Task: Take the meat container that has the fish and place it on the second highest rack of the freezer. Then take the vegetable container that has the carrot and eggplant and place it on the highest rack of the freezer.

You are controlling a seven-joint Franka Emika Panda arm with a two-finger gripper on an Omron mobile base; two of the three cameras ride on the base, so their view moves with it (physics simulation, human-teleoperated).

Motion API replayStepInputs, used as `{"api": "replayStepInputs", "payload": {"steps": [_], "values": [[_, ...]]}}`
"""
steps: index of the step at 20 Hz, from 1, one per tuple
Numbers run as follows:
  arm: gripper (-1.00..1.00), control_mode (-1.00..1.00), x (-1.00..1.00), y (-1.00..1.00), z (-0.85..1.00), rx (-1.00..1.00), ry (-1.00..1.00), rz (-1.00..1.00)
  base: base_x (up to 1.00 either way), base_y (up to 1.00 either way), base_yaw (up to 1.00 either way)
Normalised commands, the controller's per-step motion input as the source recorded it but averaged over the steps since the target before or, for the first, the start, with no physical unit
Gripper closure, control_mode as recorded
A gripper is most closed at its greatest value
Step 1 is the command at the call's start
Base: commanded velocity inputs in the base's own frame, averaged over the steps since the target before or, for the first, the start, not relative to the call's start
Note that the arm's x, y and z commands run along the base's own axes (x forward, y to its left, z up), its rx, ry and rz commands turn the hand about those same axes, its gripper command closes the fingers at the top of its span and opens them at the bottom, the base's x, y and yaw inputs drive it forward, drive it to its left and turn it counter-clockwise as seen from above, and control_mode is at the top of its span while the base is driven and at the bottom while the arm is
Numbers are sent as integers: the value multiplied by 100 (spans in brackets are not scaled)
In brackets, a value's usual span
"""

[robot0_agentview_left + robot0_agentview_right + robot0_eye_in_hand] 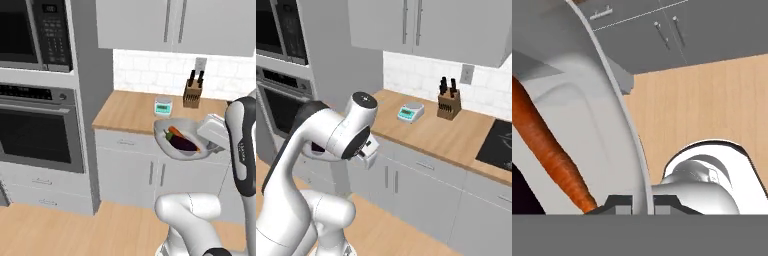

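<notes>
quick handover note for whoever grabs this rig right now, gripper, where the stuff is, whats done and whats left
Gripper: shut on the rim of the vegetable container, one finger on each side of the wall.
Vegetable container: held in the air just in front of the wooden counter, tilted, with the carrot and the eggplant inside.
Done: vegetable container picked up. The fish container cannot be checked from here.
Left: carry the container to the freezer, which is not in sight here, and set it on the highest rack. Keep it level so the vegetables stay in.
</notes>
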Motion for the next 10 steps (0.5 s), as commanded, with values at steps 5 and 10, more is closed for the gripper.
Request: {"api": "replayStepInputs", "payload": {"steps": [5,10], "values": [[100,100,0,0,0,0,0,0,-4,100,63],[100,100,0,0,0,0,0,0,55,100,44]]}}
